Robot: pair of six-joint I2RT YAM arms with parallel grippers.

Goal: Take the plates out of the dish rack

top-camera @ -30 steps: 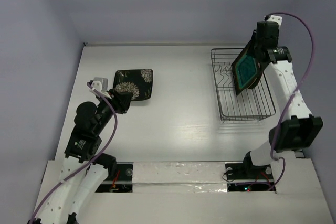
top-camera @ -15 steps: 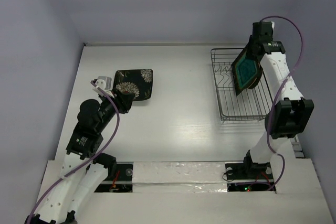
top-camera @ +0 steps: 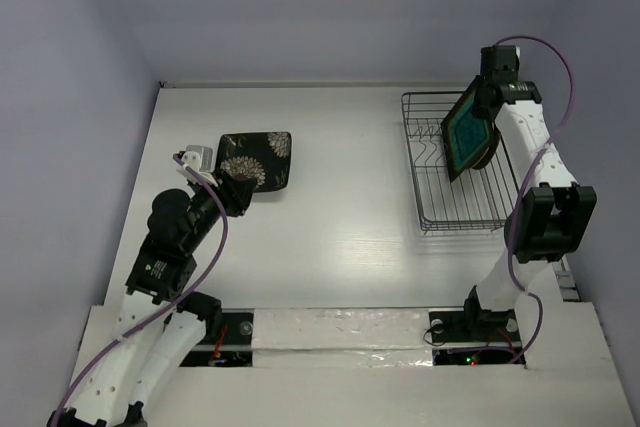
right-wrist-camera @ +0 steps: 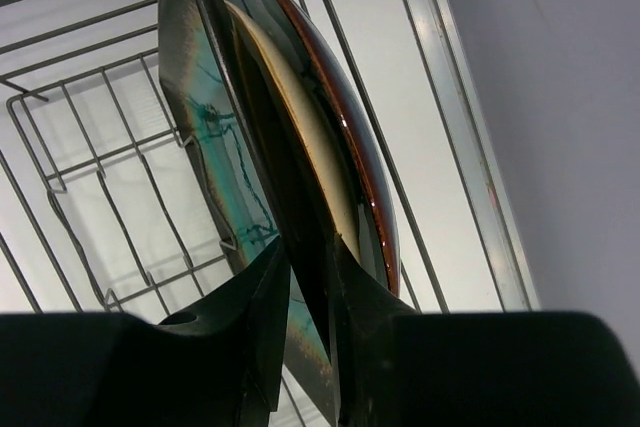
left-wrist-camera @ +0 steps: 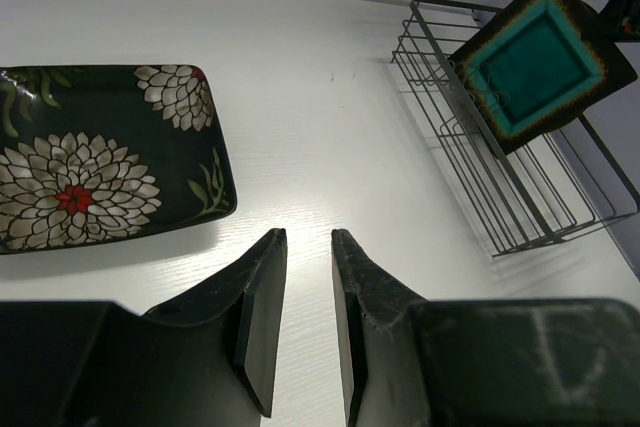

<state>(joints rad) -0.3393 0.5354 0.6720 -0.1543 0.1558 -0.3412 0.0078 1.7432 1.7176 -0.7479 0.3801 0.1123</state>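
Right wrist view shows the right pincer (right-wrist-camera: 305,252) clamping the teal plate (right-wrist-camera: 205,117) (round plate (right-wrist-camera: 320,137) behind); left pincer (left-wrist-camera: 308,237) ajar, empty.

Right arm (top-camera: 550,217) re-poses. The elbow pulls in from the right wall and toward the rack (top-camera: 440,212), so the forearm now runs steeper along the rack's right side. The wrist head sits slightly further left than a second ago. Most of that travel falls in the first half second, and the last half second is only a small trim. The purple cable (top-camera: 566,57) follows, its loop drawn tighter and closer to the arm instead of bulging out to the right. Left arm (top-camera: 170,212) creeps a little, with the elbow a touch further up in the picture. The shift is too small to say more.
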